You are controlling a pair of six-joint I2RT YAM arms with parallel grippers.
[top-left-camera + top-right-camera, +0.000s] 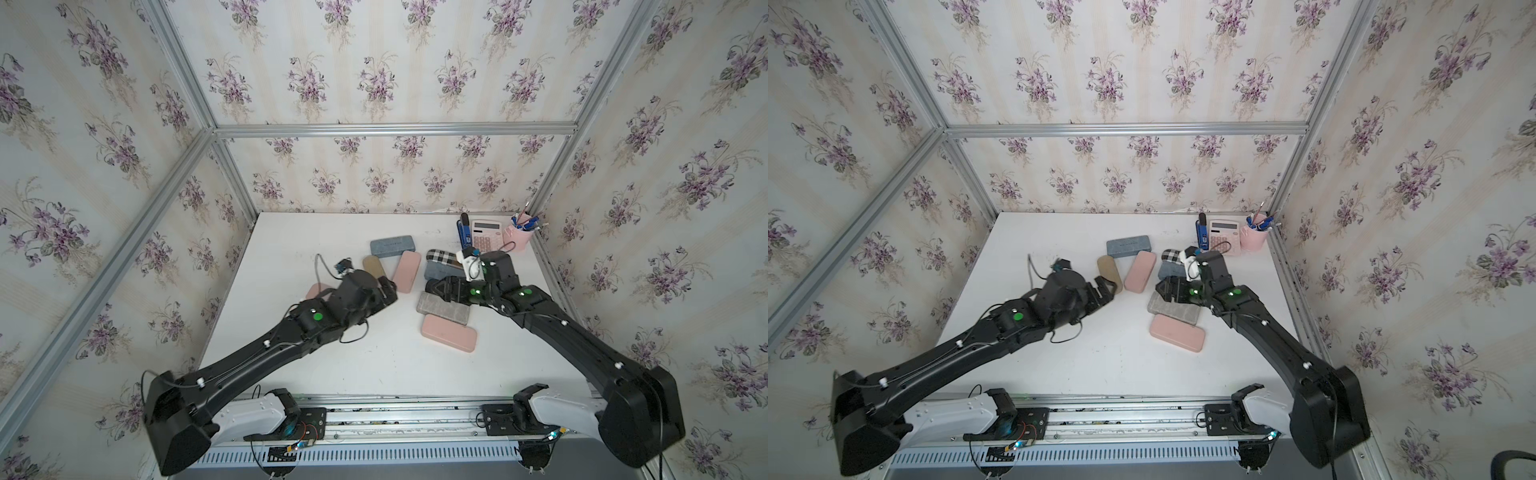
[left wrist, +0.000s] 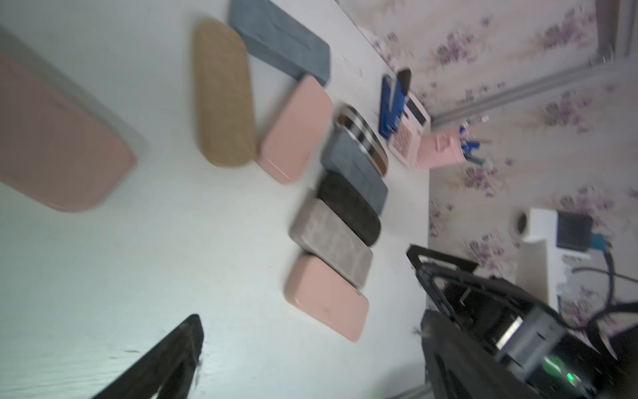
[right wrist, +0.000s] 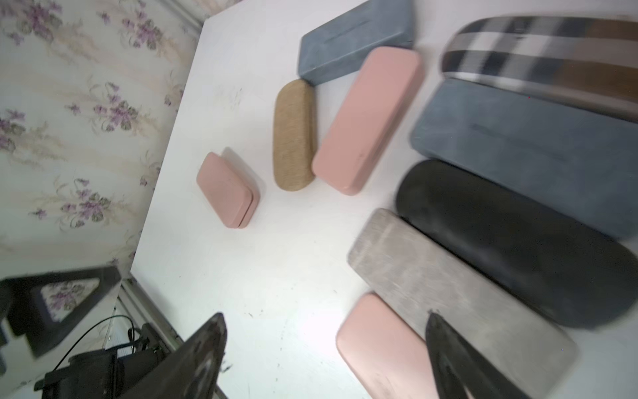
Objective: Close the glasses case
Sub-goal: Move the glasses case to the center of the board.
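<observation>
The glasses case nearest my left arm is a small pink one (image 3: 226, 190); its two halves lie together with only a thin seam showing. In a top view it (image 1: 318, 289) is mostly hidden behind the left arm, and it looks large and blurred in the left wrist view (image 2: 58, 138). My left gripper (image 2: 310, 319) is open and holds nothing. It hovers just right of that case, by the near end of a tan case (image 1: 1109, 270). My right gripper (image 3: 324, 316) is also open and empty, above a grey case (image 3: 448, 286) and a black case (image 3: 511, 241).
Several more closed cases lie mid-table: blue-grey (image 1: 392, 245), pink (image 1: 407, 272), plaid (image 1: 442, 257), and pink at the front (image 1: 449, 332). A blue stapler (image 1: 463, 232), calculator (image 1: 484, 235) and pink pen cup (image 1: 517, 239) stand at the back right. Framed wallpapered walls enclose the table.
</observation>
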